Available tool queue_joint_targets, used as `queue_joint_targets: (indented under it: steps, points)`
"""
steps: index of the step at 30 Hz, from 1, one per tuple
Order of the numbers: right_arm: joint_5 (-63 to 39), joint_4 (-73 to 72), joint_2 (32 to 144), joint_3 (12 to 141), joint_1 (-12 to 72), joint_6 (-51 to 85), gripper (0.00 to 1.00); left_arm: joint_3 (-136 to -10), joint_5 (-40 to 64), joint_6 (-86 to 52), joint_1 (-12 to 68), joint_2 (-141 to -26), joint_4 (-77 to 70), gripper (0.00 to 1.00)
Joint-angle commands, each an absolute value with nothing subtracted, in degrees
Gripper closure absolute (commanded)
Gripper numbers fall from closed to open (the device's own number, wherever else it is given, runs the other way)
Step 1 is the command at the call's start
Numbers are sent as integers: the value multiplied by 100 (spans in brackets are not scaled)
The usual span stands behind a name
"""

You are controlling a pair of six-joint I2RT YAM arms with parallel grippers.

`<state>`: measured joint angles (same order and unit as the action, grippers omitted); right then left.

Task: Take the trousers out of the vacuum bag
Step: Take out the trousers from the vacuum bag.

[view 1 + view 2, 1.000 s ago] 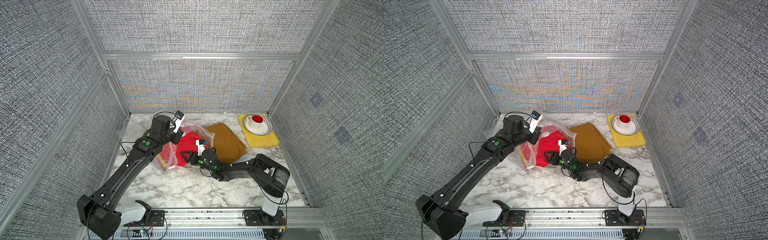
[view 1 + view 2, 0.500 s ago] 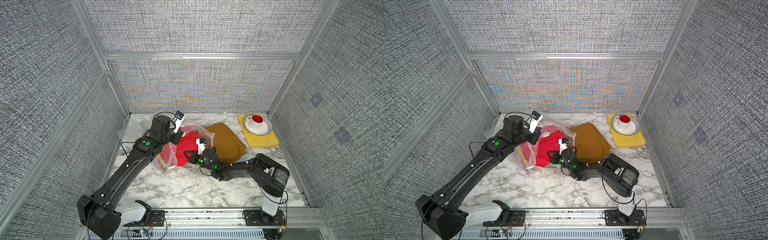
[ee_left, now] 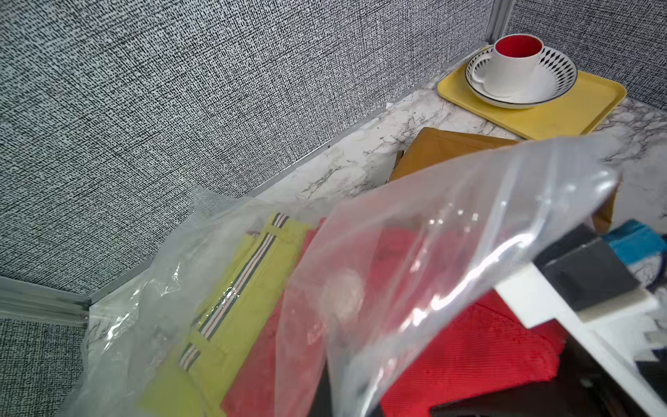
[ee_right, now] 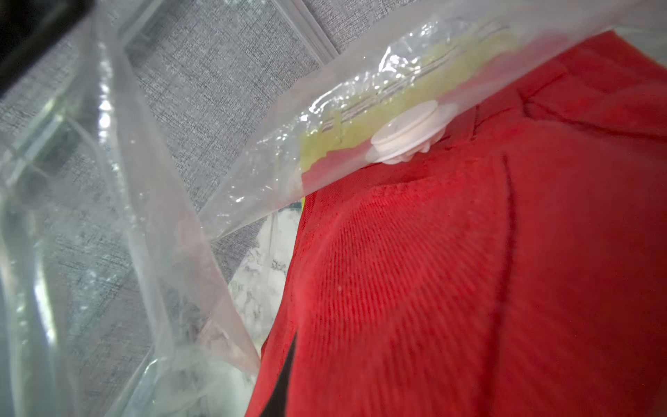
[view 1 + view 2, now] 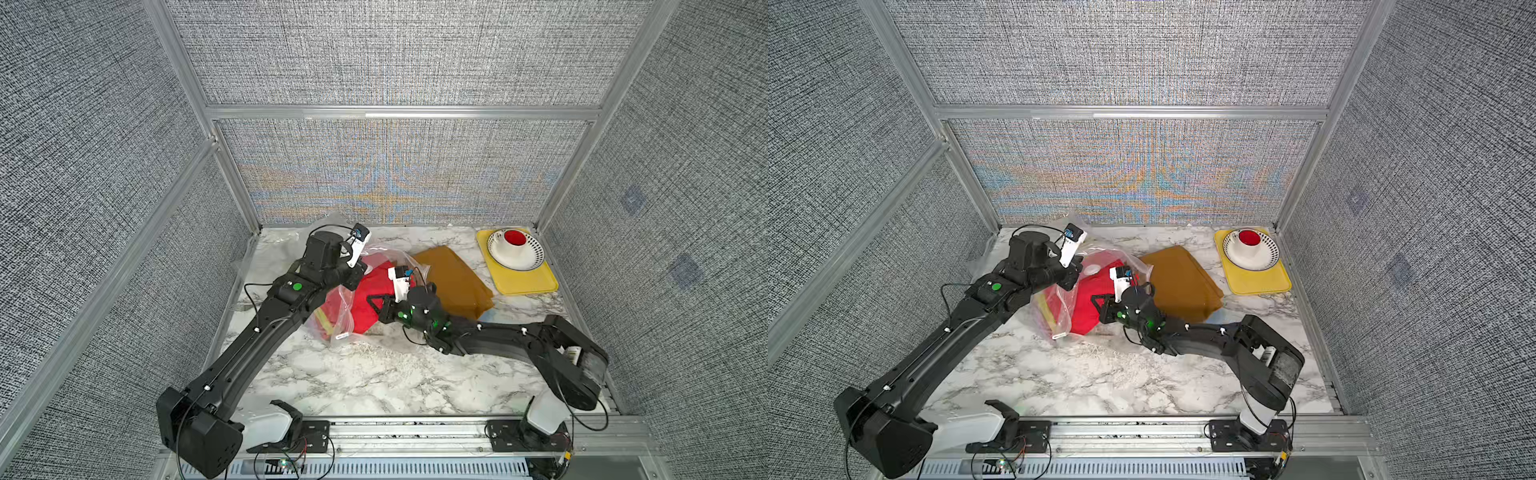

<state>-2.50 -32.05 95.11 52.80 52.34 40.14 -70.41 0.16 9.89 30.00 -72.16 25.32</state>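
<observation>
since a second ago right gripper (image 5: 376, 306) has pushed deeper into vacuum bag (image 5: 332, 322) mouth, onto red trousers (image 3: 469, 353); its grip we cannot tell. left gripper (image 5: 356, 277), clamped, lifts the bag film; we advise a straight outward pull.

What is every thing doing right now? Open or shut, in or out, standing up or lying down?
bag, mouth open, top sheet lifted.
red trousers, lying at the bag's open mouth, not yet out.
yellow trousers, inside the bag.
brown trousers, out of the bag, lying flat.
cup, upright in the bowl.
bowl, upright on the tray.
left gripper, shut on the bag's top sheet.
right gripper, at the red trousers; jaws cannot be made out.
</observation>
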Motion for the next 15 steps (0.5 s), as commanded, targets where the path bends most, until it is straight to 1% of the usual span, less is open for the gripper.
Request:
queue_joint_targets:
  steps: [1,10,15]
  points:
    - [-329,-2411,9140,5460,5238,3164,100,-7022,8,1011,2997,-7275,2207,100]
    - [-844,-668,7570,5636,5240,1808,100,-7084,-27,987,3000,-7532,2166,100]
    - [-1222,138,6779,5864,5230,1427,100,-6961,-306,826,2997,-7717,1868,100]
